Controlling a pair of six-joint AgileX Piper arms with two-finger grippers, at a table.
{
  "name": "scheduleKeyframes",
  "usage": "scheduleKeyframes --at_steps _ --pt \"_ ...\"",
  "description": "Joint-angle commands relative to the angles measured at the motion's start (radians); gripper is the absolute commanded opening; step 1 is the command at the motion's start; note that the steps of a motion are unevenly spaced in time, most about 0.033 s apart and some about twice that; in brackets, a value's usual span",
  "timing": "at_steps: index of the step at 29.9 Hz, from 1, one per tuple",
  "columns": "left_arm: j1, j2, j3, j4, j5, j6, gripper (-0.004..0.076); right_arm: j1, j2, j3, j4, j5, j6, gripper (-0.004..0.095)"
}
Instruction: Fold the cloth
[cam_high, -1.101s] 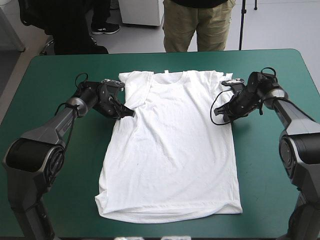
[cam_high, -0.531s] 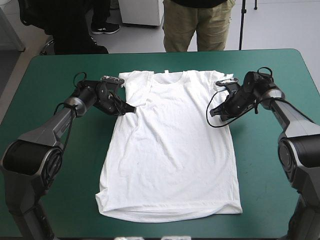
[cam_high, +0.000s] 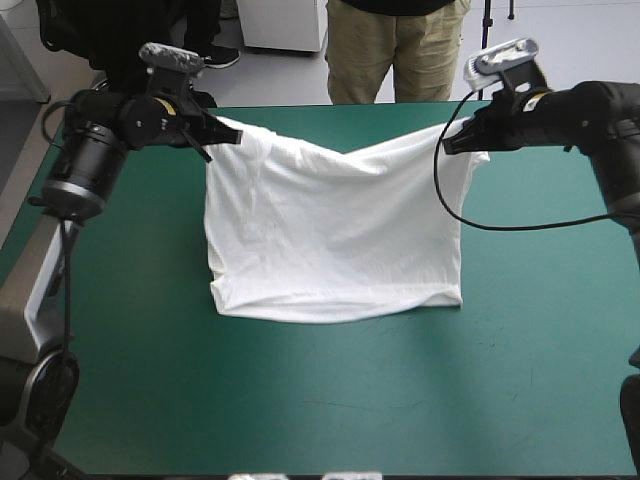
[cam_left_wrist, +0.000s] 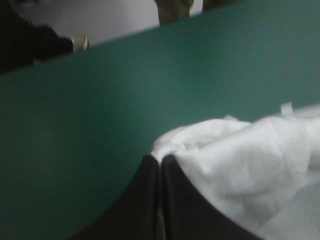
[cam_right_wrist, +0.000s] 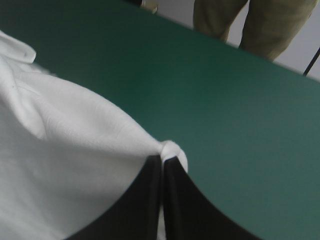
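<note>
Both far corners of the T-shirt (cam_high: 330, 230) hang raised, one pinched in the left hand (cam_high: 228, 138) at far left, the other in the right hand (cam_high: 450, 147) at far right. Its near hem rests on the teal-green bench (cam_high: 330, 400)

The white short-sleeved T-shirt (cam_high: 330, 235), earlier spread flat on the teal-green counter (cam_high: 300, 400), now hangs sagging between the raised arms. The black-fingered left end effector (cam_high: 214, 137) and right end effector (cam_high: 449, 148) have risen off the counter, each pinching what seems a shoulder. The shirt's hem has slid toward the far edge.
</note>
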Motion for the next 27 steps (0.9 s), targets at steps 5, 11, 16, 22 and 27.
scheduleKeyframes --at_steps 5,11,16,22,27 --pt "-0.003 -0.117 -0.161 0.005 -0.137 -0.012 -0.0017 -0.001 -0.091 -0.198 -0.026 -0.018 -0.002 -0.0013" --pt "-0.003 -0.080 -0.161 0.005 -0.316 -0.012 -0.0017 -0.001 -0.039 -0.201 -0.052 -0.106 -0.002 -0.0013" --pt "-0.003 0.001 -0.161 0.021 -0.443 -0.012 -0.0017 -0.001 0.051 -0.201 -0.078 -0.236 -0.003 -0.0018" --pt "-0.003 0.097 -0.161 0.159 -0.802 -0.008 -0.0017 -0.001 0.148 -0.201 -0.092 -0.616 -0.057 -0.0017" --pt "0.006 0.112 -0.163 0.242 -1.043 0.009 -0.0017 -0.001 0.175 -0.201 -0.098 -0.862 -0.074 -0.0017"
